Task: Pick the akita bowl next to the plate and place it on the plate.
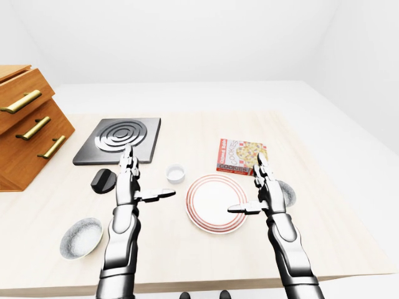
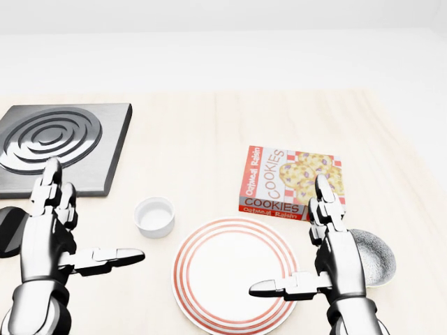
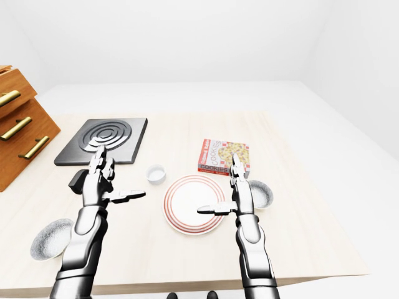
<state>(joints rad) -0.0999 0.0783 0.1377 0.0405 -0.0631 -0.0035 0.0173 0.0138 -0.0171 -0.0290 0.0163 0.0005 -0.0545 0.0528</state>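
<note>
The akita bowl (image 2: 376,255), speckled grey, sits on the table just right of the plate, partly hidden behind my right hand in the head view. The white plate (image 2: 223,269) with red rings lies at the bottom middle. My right hand (image 2: 297,244) hovers open between plate and bowl, fingers pointing up the view and thumb over the plate's right rim. It does not hold the bowl. My left hand (image 2: 80,227) is open too, at the lower left, well left of the plate, and holds nothing.
A cookie box (image 2: 290,181) lies above the plate and bowl. A small white cup (image 2: 154,216) stands at the plate's upper left. A burner plate (image 2: 59,143), a black object (image 1: 103,180), a wooden drawer unit (image 1: 28,124) and a second speckled bowl (image 1: 81,238) are at the left.
</note>
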